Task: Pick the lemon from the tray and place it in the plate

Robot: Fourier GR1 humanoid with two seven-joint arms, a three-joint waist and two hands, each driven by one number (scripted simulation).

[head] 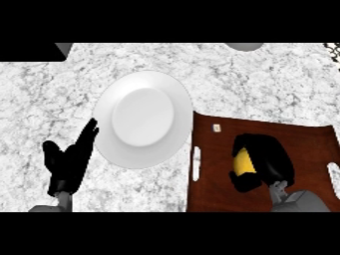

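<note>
A yellow lemon (243,164) lies on the brown tray (312,144) at the lower right. My right hand (264,158) is over it, with fingers and thumb curled round the lemon, so only a yellow strip shows. The white plate (143,118) sits on the marble counter just left of the tray, with nothing on it. My left hand (68,162) rests open at the lower left, fingers straight, their tips beside the plate's left rim.
The tray has white handle slots at its left (196,163) and right (336,182) ends and a small pale tag (217,128) near its far left corner. A dark block (25,51) sits at the far left, a grey round object (244,46) at the far edge.
</note>
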